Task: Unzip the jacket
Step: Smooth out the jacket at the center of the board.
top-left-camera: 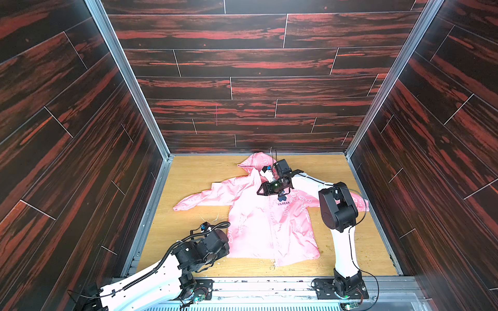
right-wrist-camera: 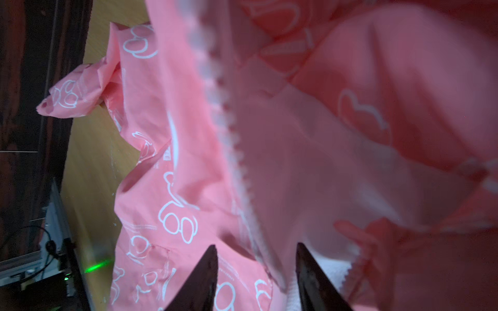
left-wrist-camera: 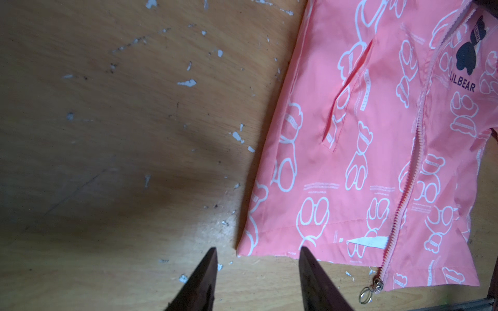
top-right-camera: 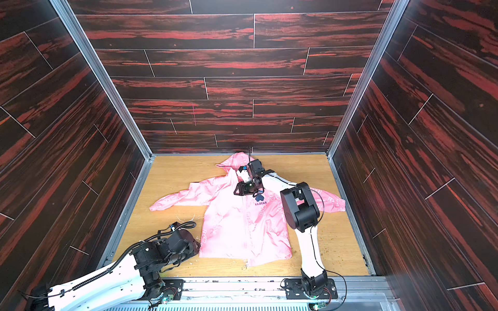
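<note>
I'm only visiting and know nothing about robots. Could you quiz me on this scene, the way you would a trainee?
1. True or false: the left gripper is holding the jacket.
2. Where is the zipper pull? A) at the collar B) at the bottom hem C) on a sleeve
3. Fill in: the right gripper is at the jacket's ____ (collar or hem).
Key: 1 false, its jaws are open beside the hem; 2 B; 3 collar.
</note>
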